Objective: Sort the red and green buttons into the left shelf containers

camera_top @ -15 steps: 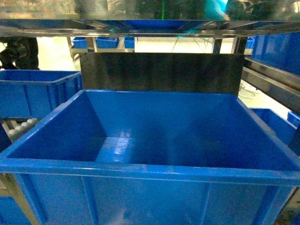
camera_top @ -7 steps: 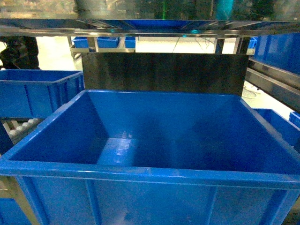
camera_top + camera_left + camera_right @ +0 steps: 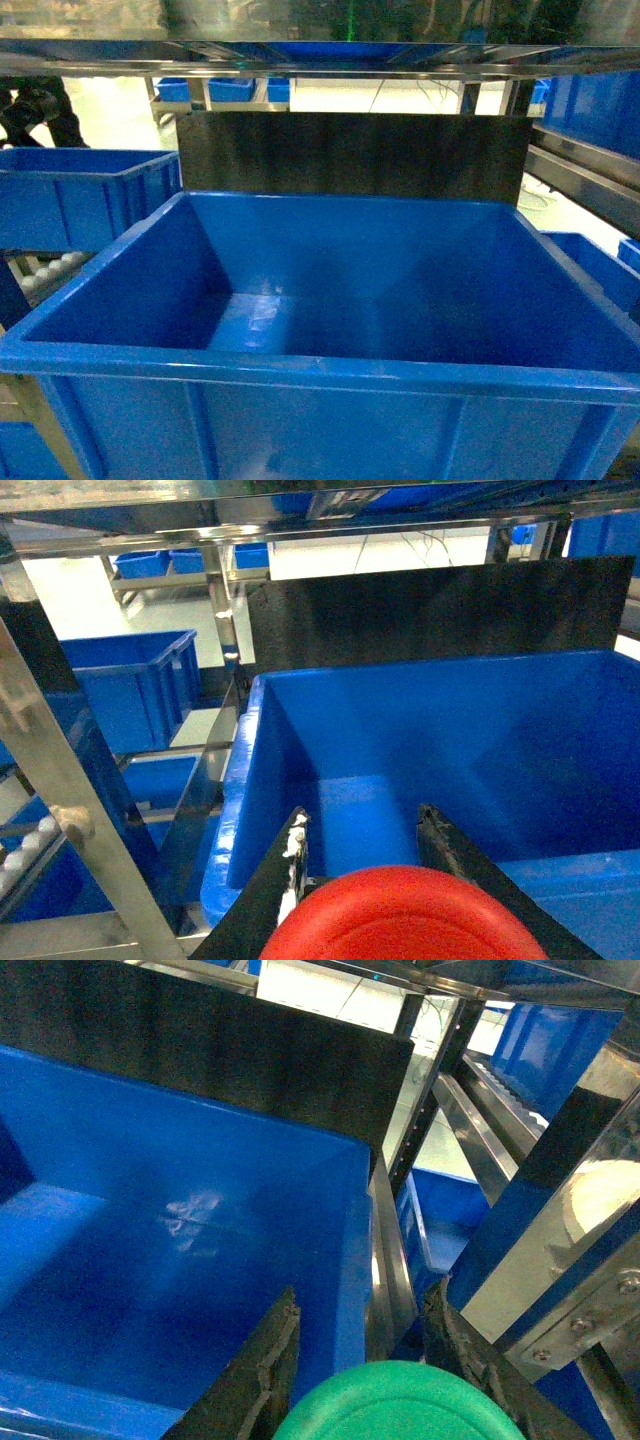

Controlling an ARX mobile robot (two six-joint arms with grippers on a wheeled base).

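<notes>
Only the right claw has moved much since a second ago, the head view just slid a touch so the big blue bin (image 3: 330, 375) sits slightly more centred. Left claw (image 3: 365, 845) is clamped on the red button (image 3: 405, 920), its cap filling the bottom of that wrist view, hanging over the bin's near left corner. Right claw (image 3: 360, 1335) is clamped on the green button (image 3: 400, 1405), above the bin's right wall. Behind the bin stands a dark panel (image 3: 350, 155), with another blue bin (image 3: 80, 195) off to the left on the shelf.
</notes>
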